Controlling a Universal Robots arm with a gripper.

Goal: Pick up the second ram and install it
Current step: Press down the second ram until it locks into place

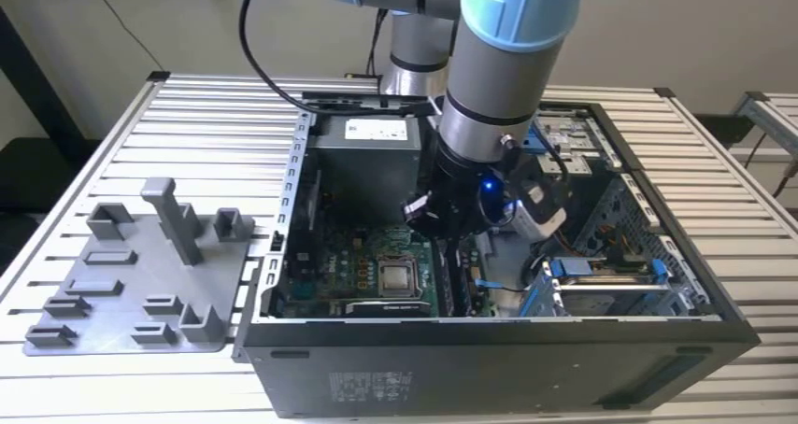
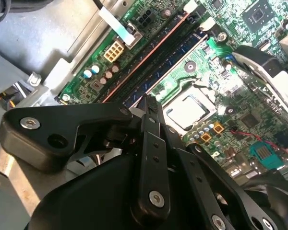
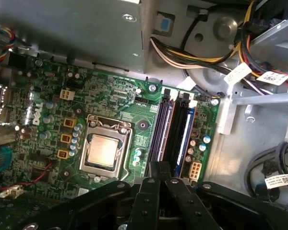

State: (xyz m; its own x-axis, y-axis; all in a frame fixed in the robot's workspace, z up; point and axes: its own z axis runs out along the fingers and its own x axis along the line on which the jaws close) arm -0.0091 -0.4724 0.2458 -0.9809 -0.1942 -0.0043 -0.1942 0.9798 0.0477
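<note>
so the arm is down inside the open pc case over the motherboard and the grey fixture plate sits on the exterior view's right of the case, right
Not quite. The grey fixture plate sits on the exterior view's left of the open PC case, not its right; the exterior view shows this. The rest holds: the arm is down inside the case, with the gripper over the motherboard near the memory slots.

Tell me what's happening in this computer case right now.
The robot arm has its gripper down inside the open computer case. In both wrist views the gripper is just over the memory slots, which run beside the processor on the green motherboard. No memory stick is being held; memory sticks are already seated there. The grey fixture plate lies outside the case, on the exterior view's left.
</note>
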